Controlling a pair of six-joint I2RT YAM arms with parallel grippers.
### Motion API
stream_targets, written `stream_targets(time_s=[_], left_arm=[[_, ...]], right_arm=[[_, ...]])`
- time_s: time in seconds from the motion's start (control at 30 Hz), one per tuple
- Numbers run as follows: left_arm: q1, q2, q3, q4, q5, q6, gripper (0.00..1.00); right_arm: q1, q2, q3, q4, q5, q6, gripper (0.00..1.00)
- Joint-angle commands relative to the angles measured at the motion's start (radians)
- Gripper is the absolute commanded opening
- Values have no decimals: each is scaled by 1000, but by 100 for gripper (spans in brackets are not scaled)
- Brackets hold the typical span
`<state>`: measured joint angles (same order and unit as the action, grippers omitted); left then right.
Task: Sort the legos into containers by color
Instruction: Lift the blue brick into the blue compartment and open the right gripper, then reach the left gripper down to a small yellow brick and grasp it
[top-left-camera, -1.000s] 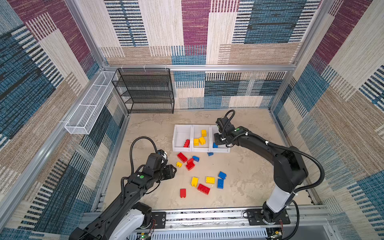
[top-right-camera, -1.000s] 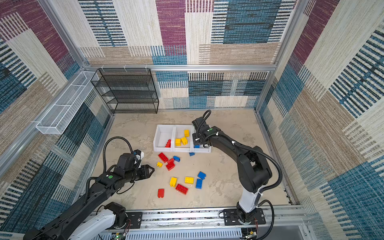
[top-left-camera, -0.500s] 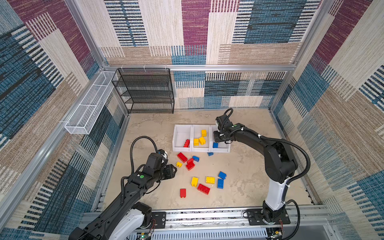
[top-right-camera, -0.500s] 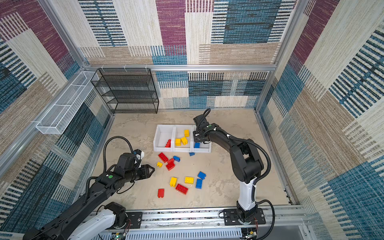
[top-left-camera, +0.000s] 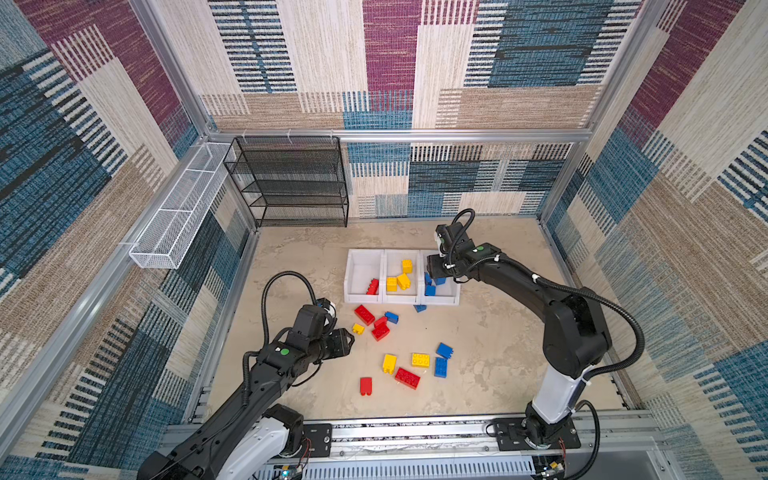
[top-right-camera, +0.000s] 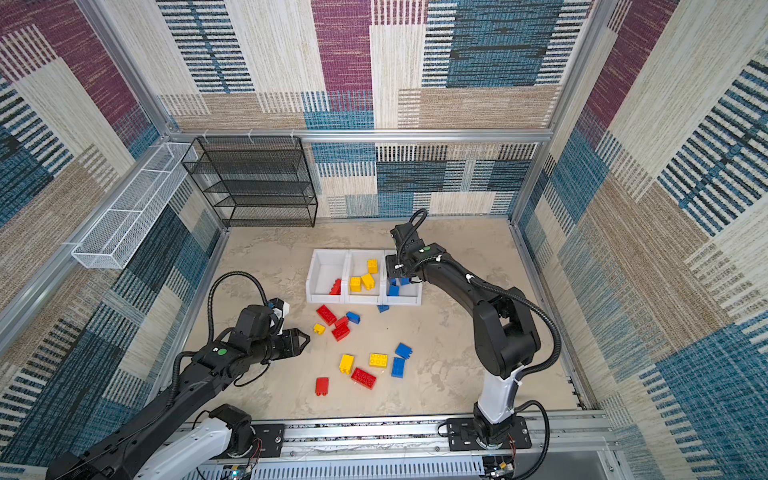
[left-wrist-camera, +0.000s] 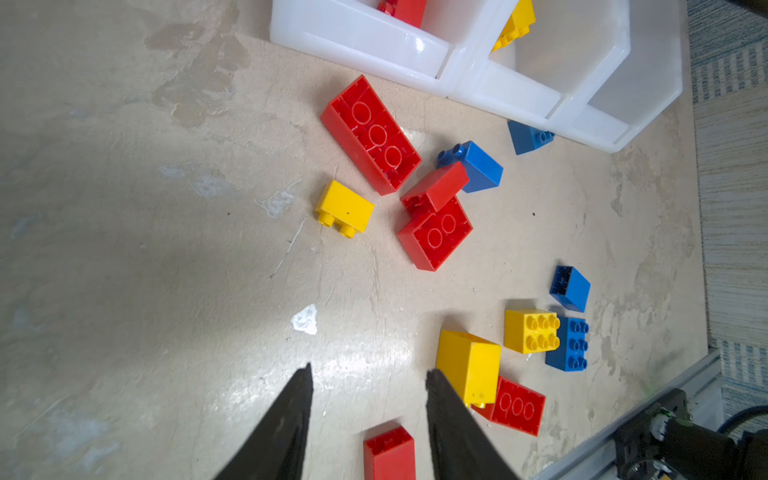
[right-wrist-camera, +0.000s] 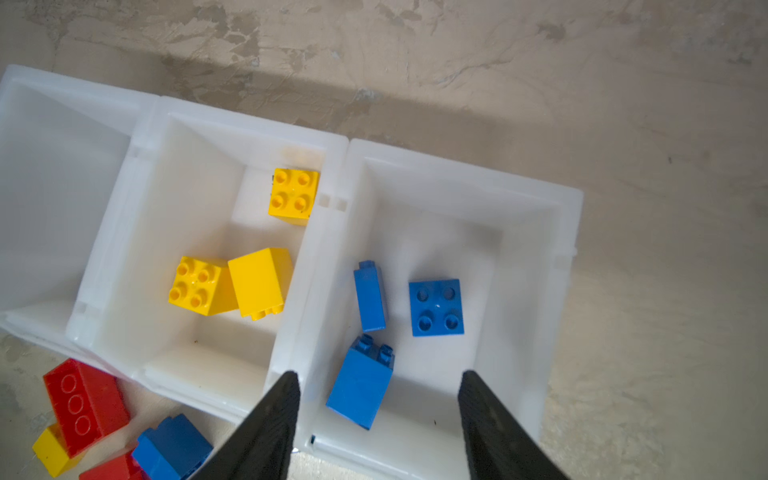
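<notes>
Mind the containers (right-wrist-camera: 457, 171) on exit.
Your right gripper (right-wrist-camera: 378, 374) gapes empty above blue legos (right-wrist-camera: 436, 307) in the end bin; a snagged finger could drag the row. Your left gripper (left-wrist-camera: 369, 369), open too, hovers by loose ones.

Left gripper (left-wrist-camera: 369, 374): black tapered fingers (left-wrist-camera: 291, 415) stand apart with nothing clamped. A red plastic brick (left-wrist-camera: 388, 453) lies on the mottled beige floor (left-wrist-camera: 166, 249) in line with the gap, farthest from the row of white plastic bins (left-wrist-camera: 361, 41).

Just beside the bins: a small blue brick (left-wrist-camera: 528, 137).

Near the bins: an upturned oblong red brick (left-wrist-camera: 370, 135), a studded blue brick (left-wrist-camera: 478, 166), a small yellow brick (left-wrist-camera: 344, 208), and a tilted red brick (left-wrist-camera: 436, 187) resting on a square red brick (left-wrist-camera: 436, 235).

Well apart from the bins lies a loose cluster: a tall yellow brick (left-wrist-camera: 469, 365), a studded yellow brick (left-wrist-camera: 532, 331) and an oblong blue brick (left-wrist-camera: 567, 344).
</notes>
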<state>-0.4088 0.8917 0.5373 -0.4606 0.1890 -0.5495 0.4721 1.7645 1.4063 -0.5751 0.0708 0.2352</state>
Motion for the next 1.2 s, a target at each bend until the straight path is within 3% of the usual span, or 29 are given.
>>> stream_targets(time_s=[0.0,0.37,0.8,1.17], left_arm=[[-2,25,22,2,-2,17,48],[-13,210,107,16,-31,96,49],[-50,517,297,-56,-123,254,56],[-67,641,366,-79,-174,280,56]], right_arm=[[3,-62,-53,-6,-2,17,63],[3,-249,-212,-12,-5,63,63],[3,-332,-262,-34,-3,92,63],[2,-335,-287,-23,-20,99,63]])
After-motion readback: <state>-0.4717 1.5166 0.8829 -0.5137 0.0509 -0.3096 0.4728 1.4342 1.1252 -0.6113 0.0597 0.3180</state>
